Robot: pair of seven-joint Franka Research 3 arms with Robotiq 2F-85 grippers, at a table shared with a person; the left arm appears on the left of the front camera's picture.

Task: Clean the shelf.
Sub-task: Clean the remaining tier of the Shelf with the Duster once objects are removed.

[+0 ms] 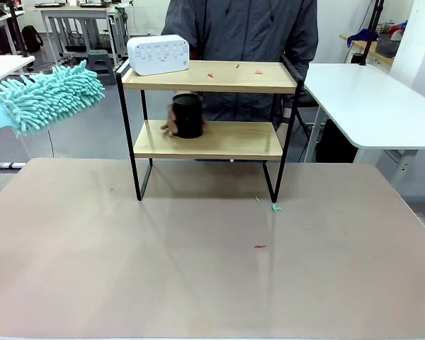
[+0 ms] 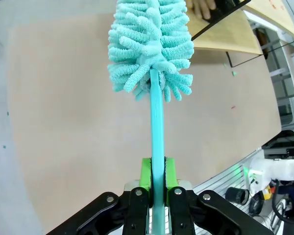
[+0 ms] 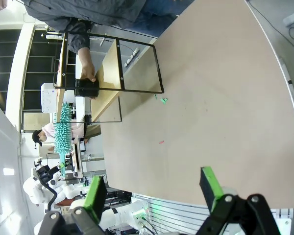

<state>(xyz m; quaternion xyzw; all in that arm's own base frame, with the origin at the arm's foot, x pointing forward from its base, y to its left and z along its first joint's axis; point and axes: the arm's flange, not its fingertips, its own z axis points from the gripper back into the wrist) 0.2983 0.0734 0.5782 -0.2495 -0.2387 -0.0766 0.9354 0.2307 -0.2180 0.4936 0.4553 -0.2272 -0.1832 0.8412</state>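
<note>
Clamped on the teal duster (image 1: 49, 95) handle (right gripper (image 3: 152, 183) gaped empty), the left gripper (image 2: 157, 171) probably needed a level sweep along the shelf (image 1: 269, 78) top.

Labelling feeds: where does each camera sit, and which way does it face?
Front view: fixed between the arms, facing across the table at the shelf and person; teal duster at left.
Left wrist view: on the left arm, looking along the left gripper, shut on the duster, toward the table.
Right wrist view: rolled sideways, past the open right gripper toward the shelf.
Front and right wrist share shelf, person, duster.
</note>
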